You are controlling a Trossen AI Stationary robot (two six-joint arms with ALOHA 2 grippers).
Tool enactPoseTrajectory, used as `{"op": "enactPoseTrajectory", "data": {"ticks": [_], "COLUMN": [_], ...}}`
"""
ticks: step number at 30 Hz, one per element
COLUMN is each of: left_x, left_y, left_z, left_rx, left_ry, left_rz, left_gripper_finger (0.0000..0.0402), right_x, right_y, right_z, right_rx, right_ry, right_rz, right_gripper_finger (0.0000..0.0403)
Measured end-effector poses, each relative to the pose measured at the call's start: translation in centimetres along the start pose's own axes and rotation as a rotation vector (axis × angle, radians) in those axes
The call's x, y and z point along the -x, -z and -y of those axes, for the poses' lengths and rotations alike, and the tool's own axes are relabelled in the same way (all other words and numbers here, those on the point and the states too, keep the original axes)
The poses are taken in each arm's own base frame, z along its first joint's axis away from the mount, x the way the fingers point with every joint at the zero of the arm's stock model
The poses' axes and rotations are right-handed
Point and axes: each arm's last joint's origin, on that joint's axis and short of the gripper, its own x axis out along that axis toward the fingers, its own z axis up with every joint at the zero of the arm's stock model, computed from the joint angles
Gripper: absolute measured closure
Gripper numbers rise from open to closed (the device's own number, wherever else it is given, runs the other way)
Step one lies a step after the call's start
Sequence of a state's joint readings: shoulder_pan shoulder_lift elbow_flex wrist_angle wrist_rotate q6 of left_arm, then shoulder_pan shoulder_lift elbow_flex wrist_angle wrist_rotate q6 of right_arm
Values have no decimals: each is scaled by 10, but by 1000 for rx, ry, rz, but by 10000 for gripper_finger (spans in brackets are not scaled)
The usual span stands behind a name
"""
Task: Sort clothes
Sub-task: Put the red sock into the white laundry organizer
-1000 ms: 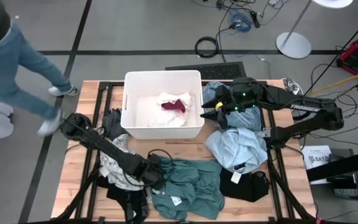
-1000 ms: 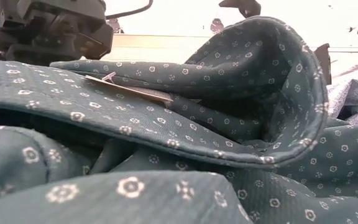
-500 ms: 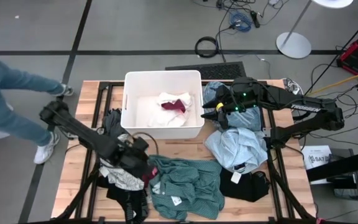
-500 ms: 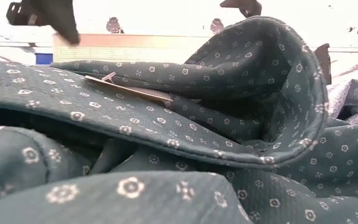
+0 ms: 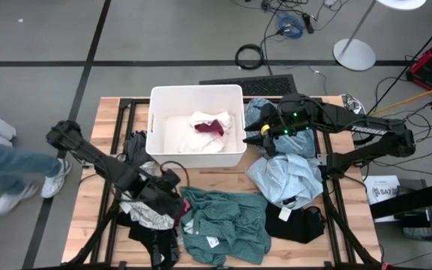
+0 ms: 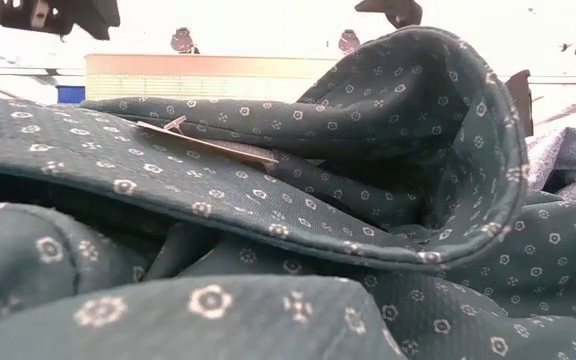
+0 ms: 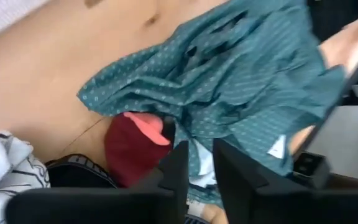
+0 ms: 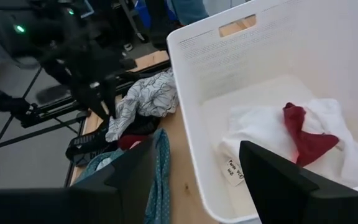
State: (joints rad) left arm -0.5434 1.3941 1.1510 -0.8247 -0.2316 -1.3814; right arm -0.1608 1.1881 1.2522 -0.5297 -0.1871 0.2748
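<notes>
Left claw (image 5: 172,201) hovers with fingers slightly apart, gripping nothing, above a dark red garment (image 7: 129,149) beside the white-grey patterned cloth (image 5: 147,214). Teal shirt (image 5: 223,221) lies on the desk (image 5: 223,172) just right of it. White bin (image 5: 196,97) holds white and red cloth. Right claw (image 5: 252,138), fingers apart and empty, waits beside the bin near the light blue shirt (image 5: 287,176).

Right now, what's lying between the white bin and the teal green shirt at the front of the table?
In the high view, only a strip of bare wooden table separates the white bin from the teal-green shirt. The left gripper sits off the shirt's left edge.
</notes>
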Motion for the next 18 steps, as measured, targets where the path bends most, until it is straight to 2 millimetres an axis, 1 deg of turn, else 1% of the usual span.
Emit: {"op": "enactPoseTrajectory", "data": {"ticks": [6,10,12,14,18], "left_x": [-46,-73,-82,-89,-98], "left_y": [14,19,18,17,14], "left_z": [4,2,1,3,3], "left_rx": [55,126,178,190,213], "left_ry": [-128,-223,-251,-245,-245], "left_rz": [-149,-143,-134,-129,-80], "left_gripper_finger": [230,187,172,162,155], "right_x": [-1,-2,-2,-2,-1], "right_y": [5,7,7,8,8], "right_z": [-7,-10,-9,-9,-9], "right_rx": [27,41,43,44,68], "right_ry": [-21,-28,-27,-25,-25], "right_rz": [-39,-54,-57,-66,-67], "right_gripper_finger": [181,181,181,181,181]}}
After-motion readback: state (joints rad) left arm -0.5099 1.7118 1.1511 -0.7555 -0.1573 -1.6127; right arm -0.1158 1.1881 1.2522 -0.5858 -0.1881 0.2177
